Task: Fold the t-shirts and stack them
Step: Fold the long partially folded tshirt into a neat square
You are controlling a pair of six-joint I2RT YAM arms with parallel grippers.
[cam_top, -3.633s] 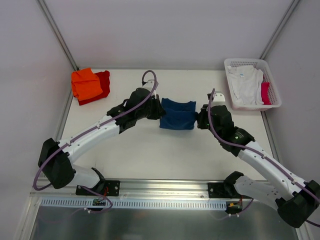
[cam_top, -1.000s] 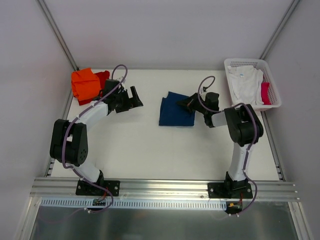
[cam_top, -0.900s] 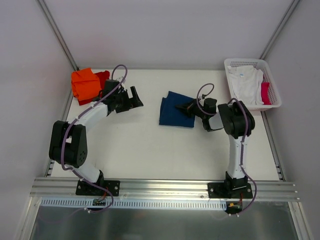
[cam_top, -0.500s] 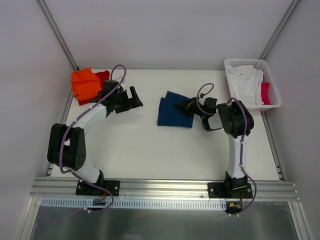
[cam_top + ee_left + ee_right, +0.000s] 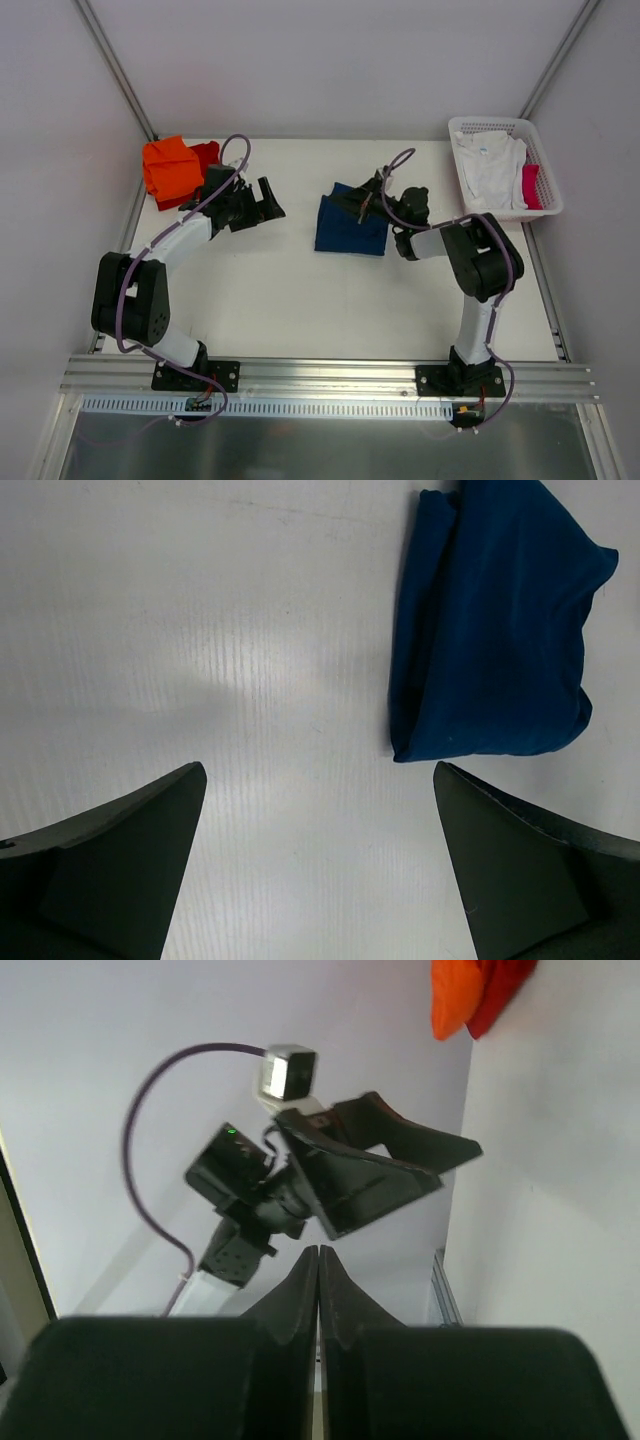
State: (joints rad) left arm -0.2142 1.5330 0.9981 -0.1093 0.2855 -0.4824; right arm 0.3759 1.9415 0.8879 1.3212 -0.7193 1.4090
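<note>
Right gripper [image 5: 348, 199], pressed together on nothing, is held high above the folded navy blue cloth t-shirt [image 5: 347, 226], mid white tabletop [image 5: 300, 290]. Your left gripper [image 5: 262, 203] is spread, well apart. Folding looks done. Next, pinch all layers and carry it to the orange and red folded t-shirts [image 5: 178, 168]. The left wrist view shows the layered edge.

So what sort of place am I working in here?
Looks like a lab robot test cell, not a home: bare white panel walls on metal framing, an aluminium mounting rail along the near edge, and a plain white table.
</note>
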